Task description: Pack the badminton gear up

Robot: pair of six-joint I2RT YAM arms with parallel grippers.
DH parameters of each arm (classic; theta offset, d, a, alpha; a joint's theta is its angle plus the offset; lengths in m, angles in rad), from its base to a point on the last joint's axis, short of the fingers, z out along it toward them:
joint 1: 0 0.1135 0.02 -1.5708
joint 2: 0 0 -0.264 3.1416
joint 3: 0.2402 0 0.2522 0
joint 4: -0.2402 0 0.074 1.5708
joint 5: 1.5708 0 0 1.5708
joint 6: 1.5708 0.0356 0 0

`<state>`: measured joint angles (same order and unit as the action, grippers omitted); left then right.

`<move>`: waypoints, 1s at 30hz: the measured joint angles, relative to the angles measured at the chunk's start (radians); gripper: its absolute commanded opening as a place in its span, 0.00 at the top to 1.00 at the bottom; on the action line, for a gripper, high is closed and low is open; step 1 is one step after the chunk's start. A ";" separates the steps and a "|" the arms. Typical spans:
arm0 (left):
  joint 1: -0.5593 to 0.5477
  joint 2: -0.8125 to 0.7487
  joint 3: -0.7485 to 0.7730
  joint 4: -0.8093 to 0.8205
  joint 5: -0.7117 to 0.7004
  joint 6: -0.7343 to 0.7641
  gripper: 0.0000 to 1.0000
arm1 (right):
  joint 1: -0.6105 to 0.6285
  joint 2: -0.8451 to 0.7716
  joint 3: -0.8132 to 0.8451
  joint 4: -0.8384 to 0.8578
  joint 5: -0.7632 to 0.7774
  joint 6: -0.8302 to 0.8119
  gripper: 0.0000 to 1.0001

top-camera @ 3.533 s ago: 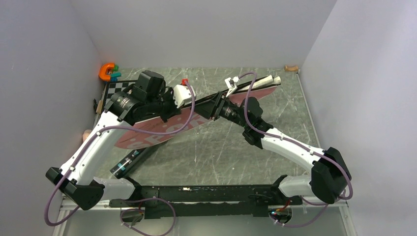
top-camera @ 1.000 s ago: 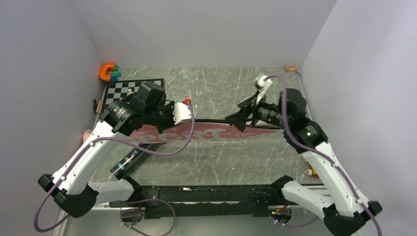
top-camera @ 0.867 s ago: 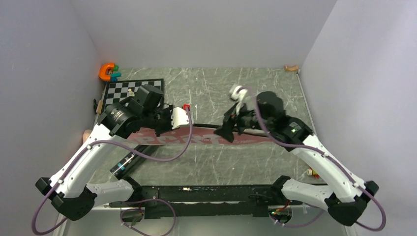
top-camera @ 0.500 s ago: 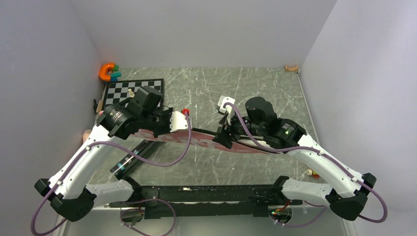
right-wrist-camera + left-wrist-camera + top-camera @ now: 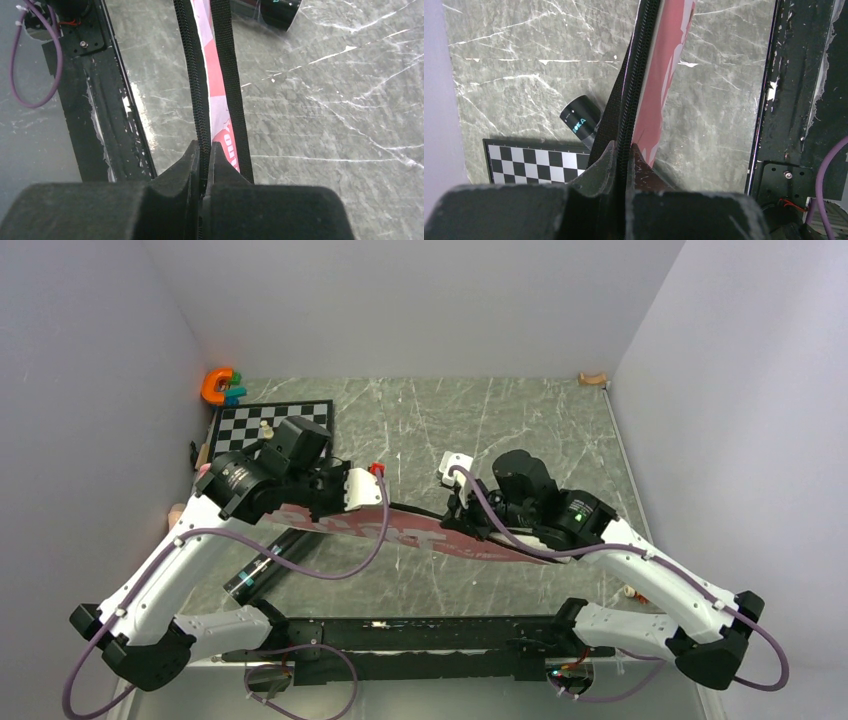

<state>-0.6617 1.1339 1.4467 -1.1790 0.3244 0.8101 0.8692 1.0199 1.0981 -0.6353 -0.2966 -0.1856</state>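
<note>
The grey marbled counter (image 5: 560, 430) carries everything but the pink bag. Across its middle the pink bag (image 5: 400, 530) hangs on edge from the grippers, lettering facing the near side. The left gripper (image 5: 622, 150) is pinched tight on its black zipper rim, and the right gripper (image 5: 204, 147) is clamped the same way further along. The left arm covers the bag's wide end. The chessboard (image 5: 300, 412) lies at the far left, partly behind that arm. The black tube (image 5: 262, 568) lies slanting under the bag, one end near the chessboard. The orange toy (image 5: 213, 386) sits in the far left corner.
</note>
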 measured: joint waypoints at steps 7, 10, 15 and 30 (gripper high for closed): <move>0.000 -0.019 0.000 0.009 -0.001 -0.023 0.79 | 0.054 -0.018 0.000 0.013 0.076 -0.006 1.00; 0.000 -0.035 0.000 0.037 0.017 -0.048 0.41 | 0.097 -0.042 0.000 0.014 0.130 -0.013 1.00; 0.001 -0.080 -0.008 0.144 0.084 -0.114 0.14 | 0.224 -0.039 0.001 0.014 0.217 -0.021 1.00; -0.004 -0.090 -0.100 0.159 0.418 -0.072 0.04 | 0.464 0.066 0.106 -0.012 0.429 -0.047 1.00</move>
<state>-0.6655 1.0435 1.3468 -1.0195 0.7422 0.7383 1.3334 1.0855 1.2041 -0.6472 0.1326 -0.2329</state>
